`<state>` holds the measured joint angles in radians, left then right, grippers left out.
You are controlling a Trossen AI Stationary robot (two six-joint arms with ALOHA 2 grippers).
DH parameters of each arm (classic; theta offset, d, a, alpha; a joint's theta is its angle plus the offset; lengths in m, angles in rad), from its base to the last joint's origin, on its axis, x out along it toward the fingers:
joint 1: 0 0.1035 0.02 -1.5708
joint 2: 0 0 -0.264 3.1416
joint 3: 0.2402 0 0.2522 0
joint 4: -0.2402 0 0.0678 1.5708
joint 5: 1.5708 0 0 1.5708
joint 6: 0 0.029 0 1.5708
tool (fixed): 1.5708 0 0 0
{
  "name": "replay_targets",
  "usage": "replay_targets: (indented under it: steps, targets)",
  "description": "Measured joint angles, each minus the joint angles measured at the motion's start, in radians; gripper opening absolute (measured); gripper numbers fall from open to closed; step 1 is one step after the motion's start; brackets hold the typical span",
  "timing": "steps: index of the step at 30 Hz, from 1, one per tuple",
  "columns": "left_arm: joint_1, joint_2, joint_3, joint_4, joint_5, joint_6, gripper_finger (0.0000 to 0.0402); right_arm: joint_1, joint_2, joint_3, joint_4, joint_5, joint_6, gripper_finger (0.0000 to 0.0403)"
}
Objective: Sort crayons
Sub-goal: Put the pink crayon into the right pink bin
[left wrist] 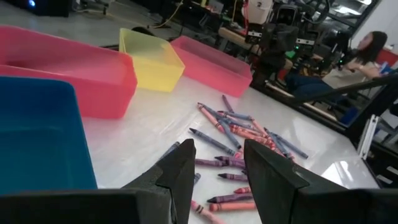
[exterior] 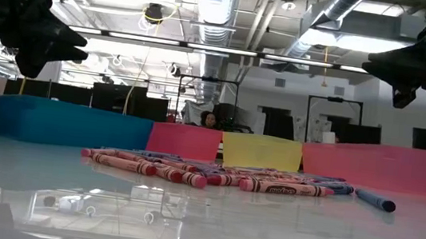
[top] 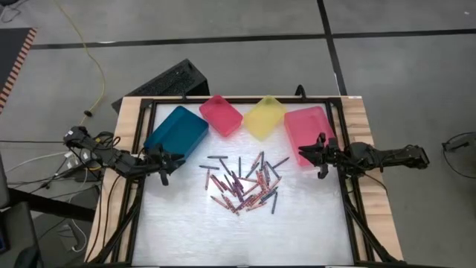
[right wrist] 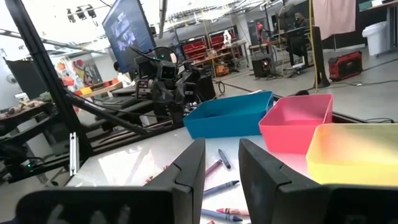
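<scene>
The crayons [top: 242, 184] lie in a loose pile on the white table top, mostly red and pink with some dark blue-grey ones; they also show in the low view [exterior: 214, 176] and in both wrist views [left wrist: 242, 134] [right wrist: 217, 186]. My left gripper [top: 181, 158] hangs above the table to the left of the pile, pointing level toward it, open and empty [left wrist: 217, 149]. My right gripper [top: 301, 153] hangs to the right of the pile, pointing level toward it, open and empty too [right wrist: 222, 149]. Both stand well above the table top in the low view.
Several bins stand in a row along the far side: a teal bin [top: 177, 130], a small pink bin [top: 221, 115], a yellow bin [top: 265, 117] and a larger pink bin [top: 309, 132]. A black frame [top: 349, 208] borders the table. People sit in the room beyond.
</scene>
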<state>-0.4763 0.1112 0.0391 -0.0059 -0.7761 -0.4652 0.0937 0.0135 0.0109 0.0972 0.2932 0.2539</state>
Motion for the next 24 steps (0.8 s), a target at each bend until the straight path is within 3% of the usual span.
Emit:
replay_targets:
  steps: [8, 13, 17, 24]
  targets:
    - [0.000, 0.000, 0.000, 0.000, 0.001, 0.002, 0.0128, 0.000, 0.000, 0.000, -0.007, 0.004, 0.000, 0.0107]
    - [0.000, 0.000, 0.000, -0.002, -0.090, 0.019, 0.0128, 0.000, 0.000, 0.000, -0.018, 0.024, 0.000, 0.0107]
    - [0.000, 0.000, -0.002, 0.000, -0.094, -0.010, 0.0128, 0.000, 0.000, 0.002, -0.032, 0.023, -0.001, 0.0107]
    - [0.000, 0.000, -0.005, 0.037, -0.104, 0.103, 0.0128, -0.013, 0.000, 0.001, 0.034, 0.023, -0.012, 0.0107]
